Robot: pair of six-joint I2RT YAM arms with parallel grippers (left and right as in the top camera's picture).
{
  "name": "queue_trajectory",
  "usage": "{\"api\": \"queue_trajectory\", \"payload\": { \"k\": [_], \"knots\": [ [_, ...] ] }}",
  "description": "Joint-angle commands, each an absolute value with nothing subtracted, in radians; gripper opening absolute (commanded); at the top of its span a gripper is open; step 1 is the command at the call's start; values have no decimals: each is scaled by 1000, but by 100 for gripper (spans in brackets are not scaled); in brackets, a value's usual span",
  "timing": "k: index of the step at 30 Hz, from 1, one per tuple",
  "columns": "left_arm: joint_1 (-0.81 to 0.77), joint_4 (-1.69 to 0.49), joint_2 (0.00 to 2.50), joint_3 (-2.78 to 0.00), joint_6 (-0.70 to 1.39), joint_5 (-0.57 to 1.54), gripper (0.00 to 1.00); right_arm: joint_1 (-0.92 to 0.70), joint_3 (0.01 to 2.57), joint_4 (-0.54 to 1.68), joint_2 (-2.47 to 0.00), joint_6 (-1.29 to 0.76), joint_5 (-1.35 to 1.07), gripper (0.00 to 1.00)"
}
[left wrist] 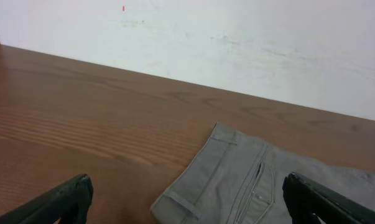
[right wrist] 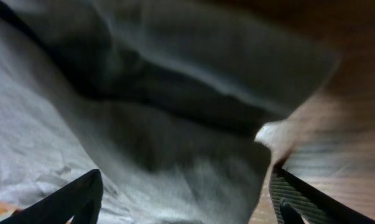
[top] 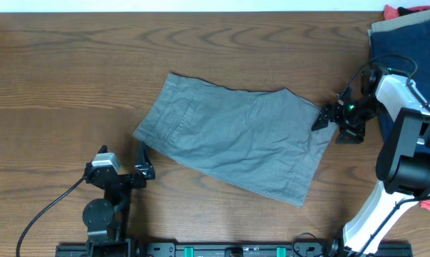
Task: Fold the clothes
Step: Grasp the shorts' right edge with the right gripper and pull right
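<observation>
grey-olive shorts [top: 232, 139] flat on desk [top: 58, 71], left gripper [top: 143, 161] fingers apart just beside shorts' waistband corner, right gripper [top: 327, 118] fingers apart at shorts' hem edge

Plain grey-olive cotton shorts [top: 236, 139] with matching stitching, mid-brown wood-grain bench [top: 72, 71] streaked darker, navy blue folded cloth [top: 407, 50], red fabric scrap [top: 398, 11], tan cloth strip [top: 389, 26], matte black left hand [top: 145, 161], black right hand [top: 332, 128] on a white arm [top: 403, 96]

A wooden table [top: 72, 86] holds a pile at its far right corner: navy blue fabric [top: 407, 46], a tan edge [top: 394, 25], red cloth [top: 394, 11] behind.
</observation>
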State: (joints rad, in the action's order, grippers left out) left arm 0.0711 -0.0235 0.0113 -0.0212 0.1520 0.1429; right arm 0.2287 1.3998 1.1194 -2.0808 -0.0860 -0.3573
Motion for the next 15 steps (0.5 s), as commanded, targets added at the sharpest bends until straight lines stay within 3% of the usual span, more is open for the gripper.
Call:
{"api": "queue_trajectory", "payload": {
  "k": [1,3,9,11,15],
  "knots": [
    [75,-57,10,-4,135,153,98,218,1352,1075,-2068,-74,-374,76],
    [75,-57,10,-4,135,153,98,218,1322,1039,-2068,-83,-374,57],
    [75,-57,10,-4,135,153,98,215,1258,918,-2068,-119,-379,21],
    [75,-57,10,-4,135,153,98,212,1256,888,-2068,-119,-380,1],
    [75,-57,10,-4,135,153,98,198,1256,780,-2068,-120,-437,1]
  ]
}}
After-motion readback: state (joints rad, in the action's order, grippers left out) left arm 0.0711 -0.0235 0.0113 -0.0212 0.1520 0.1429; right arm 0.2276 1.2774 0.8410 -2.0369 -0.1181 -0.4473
